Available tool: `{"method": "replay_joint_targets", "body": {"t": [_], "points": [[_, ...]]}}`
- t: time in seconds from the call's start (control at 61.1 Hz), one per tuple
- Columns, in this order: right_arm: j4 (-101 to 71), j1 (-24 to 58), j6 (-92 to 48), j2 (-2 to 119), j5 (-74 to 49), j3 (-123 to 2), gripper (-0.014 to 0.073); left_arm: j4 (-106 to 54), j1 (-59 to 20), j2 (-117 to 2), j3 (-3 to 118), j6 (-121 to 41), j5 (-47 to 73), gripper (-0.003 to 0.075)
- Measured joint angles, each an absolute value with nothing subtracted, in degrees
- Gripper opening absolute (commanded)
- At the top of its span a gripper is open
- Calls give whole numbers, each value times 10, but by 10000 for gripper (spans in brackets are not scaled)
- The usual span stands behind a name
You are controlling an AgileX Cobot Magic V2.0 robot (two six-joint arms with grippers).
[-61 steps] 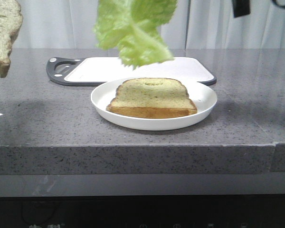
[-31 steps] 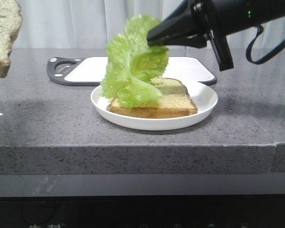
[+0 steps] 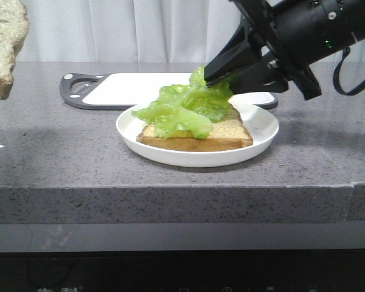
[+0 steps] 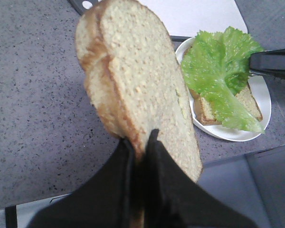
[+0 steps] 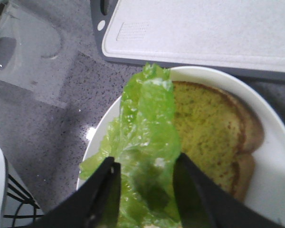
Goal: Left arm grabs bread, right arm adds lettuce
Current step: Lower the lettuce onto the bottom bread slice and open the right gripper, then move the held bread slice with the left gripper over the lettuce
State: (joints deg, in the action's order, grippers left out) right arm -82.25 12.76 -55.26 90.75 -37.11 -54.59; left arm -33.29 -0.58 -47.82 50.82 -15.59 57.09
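Front view: lettuce (image 3: 182, 111) limp, glossy, light, draped over plated slice (image 3: 231, 132), right hand (image 3: 222, 82) spread around its leafy end, apparently released; bread (image 4: 137, 90) soft, crumbly, pinched at crust edge by closed left hand (image 4: 141, 142) above counter (image 3: 55, 152).

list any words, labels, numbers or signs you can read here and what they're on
No text can be read for certain.
Dark panel under the counter: faint pale marks along the bottom edge, too small and cut off to read.
Cutting board: a patch of embossed texture, no letters.
Bread, lettuce, plate, grippers: no markings.
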Motion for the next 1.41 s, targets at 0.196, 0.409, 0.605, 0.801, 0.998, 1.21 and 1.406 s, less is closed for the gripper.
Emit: {"method": "replay_joint_targets", "body": {"t": [0.196, 0.409, 0.605, 0.801, 0.998, 1.21, 1.406], "points": [[-739, 110, -541, 851, -357, -546, 421, -333, -6, -478, 508, -156, 571, -20], [-537, 103, -415, 739, -376, -546, 416, -333, -6, -478, 508, -156, 571, -20], [-285, 103, -194, 632, -470, -546, 416, -333, -6, -478, 508, -156, 571, -20], [-116, 103, -61, 544, -579, -546, 416, -333, -6, -478, 508, -156, 571, -20], [-85, 103, -38, 453, -605, -546, 416, -333, -6, -478, 508, -156, 567, -20], [-85, 103, -38, 398, -615, -546, 416, -334, -6, -478, 508, -156, 554, -20], [-85, 103, -38, 397, -618, -546, 416, -374, -6, -483, 508, -164, 525, -20]]}}
